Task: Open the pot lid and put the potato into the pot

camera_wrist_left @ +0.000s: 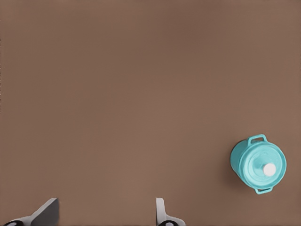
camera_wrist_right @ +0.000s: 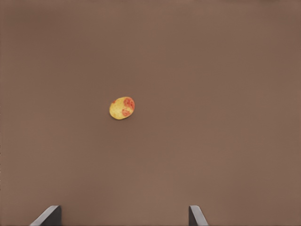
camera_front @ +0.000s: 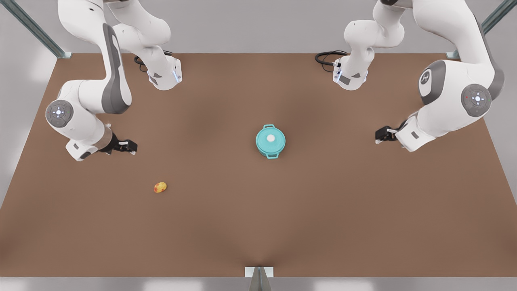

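Both grippers idle, fingers apart: right gripper [camera_front: 131,146] near potato [camera_front: 160,187], left gripper [camera_front: 380,135] well apart from pot [camera_front: 270,142]. Risk: pot lid [camera_front: 270,138] small knob slipping from pinch; round potato rolling across tabletop [camera_front: 258,226].

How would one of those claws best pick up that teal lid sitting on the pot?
By the small white knob at the centre of the pot lid, coming straight down from above. The lid lies flat on the pot, so the raised knob is probably the only part the fingers can close around.

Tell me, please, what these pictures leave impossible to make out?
- Pot inside: the lid covers the pot, front and left wrist views.
- Potato underside: lies against the table.
- Left pincer and right pincer: wrist view edges cut off all but their open fingertips.
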